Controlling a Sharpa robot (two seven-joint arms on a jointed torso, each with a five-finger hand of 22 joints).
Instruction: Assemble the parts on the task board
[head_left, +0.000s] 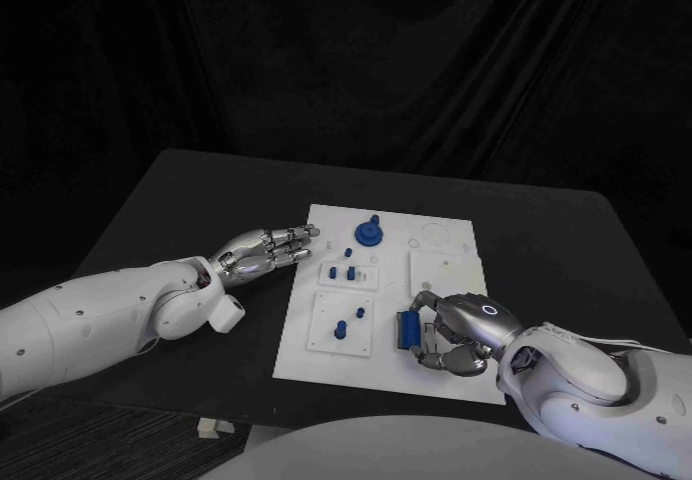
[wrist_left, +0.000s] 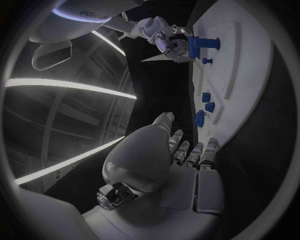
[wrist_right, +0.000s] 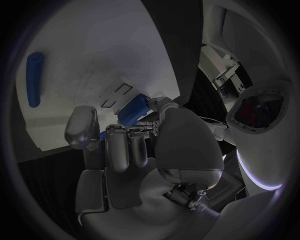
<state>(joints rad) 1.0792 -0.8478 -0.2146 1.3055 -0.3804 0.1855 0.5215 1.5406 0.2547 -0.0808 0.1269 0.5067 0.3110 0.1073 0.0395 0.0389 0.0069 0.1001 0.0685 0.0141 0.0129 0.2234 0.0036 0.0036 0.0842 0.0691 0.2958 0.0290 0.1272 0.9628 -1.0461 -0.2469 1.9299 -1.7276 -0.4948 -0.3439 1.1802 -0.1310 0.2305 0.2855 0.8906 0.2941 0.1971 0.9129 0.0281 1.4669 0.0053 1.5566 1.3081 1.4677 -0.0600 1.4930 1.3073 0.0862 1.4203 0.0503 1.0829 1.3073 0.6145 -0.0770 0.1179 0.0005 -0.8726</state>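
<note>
Blue part (head_left: 410, 329), gripped by right hand (head_left: 459, 335), lies lengthwise front-to-back.

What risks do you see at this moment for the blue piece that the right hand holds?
The right hand grips the long blue bar-shaped part near the white task board front edge; a slip could drop it off the board. Its fingers hide much of the part, so alignment is hard to judge.

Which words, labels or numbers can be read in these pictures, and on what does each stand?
None can be read for certain.
Pale letters on the right arm, seen from the left wrist: cut off and blurred.
Task board, blue parts, both hands: no text to be seen.
</note>
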